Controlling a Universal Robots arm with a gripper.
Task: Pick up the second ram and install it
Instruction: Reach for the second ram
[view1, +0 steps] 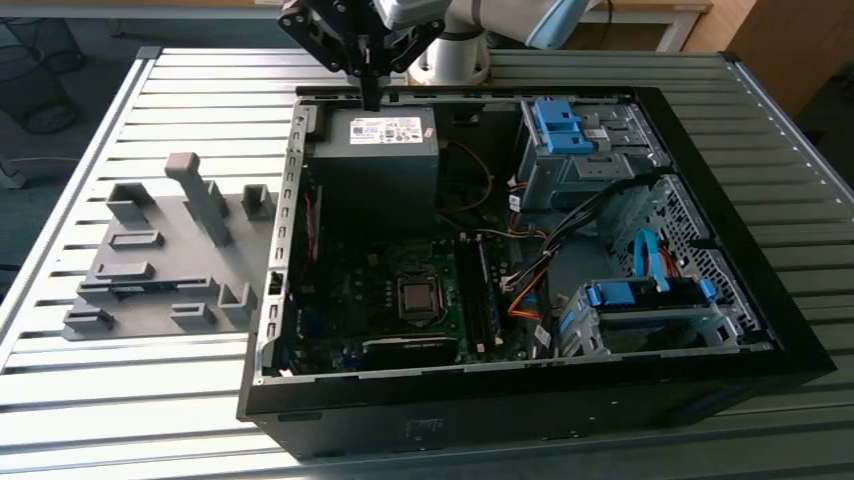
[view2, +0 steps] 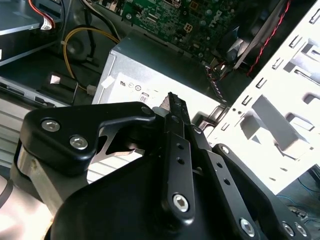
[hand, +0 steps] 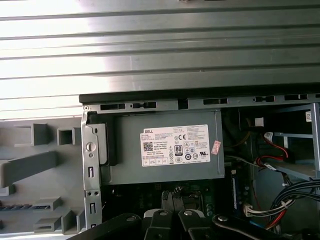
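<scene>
The slatted table (view1: 160, 100) carries an open black case (view1: 534, 420). A grey tray (view1: 174, 262) lies just beside the case, on the exterior view's left. Inside the case, a grey power supply (view1: 380, 170) sits at the far end.

The pincer (view1: 368, 98) hangs over the far edge of the power supply. Its fingers are together with nothing between them, as both wrist views show (view2: 170, 97) (hand: 172, 192).

The second ram (view1: 127, 288) seems to be the thin blue-green strip lying in a slot on the tray's near side, well apart from the pincer. In the first wrist view a row of dark chips (hand: 17, 206) marks what is probably the same stick.

The step in hand looks like the reach for that stick, and the task is barely begun. To do it well, the fingers should part before they descend and line up with the stick's long edge. They should close on the bare board near its middle, not on the chips. The lift should go straight up, so the stick does not catch on the slot walls.

The power supply has a white label (hand: 175, 146) printed with text, a code square and approval marks. A small red-and-white sticker (hand: 216, 147) sits just beside it.
</scene>
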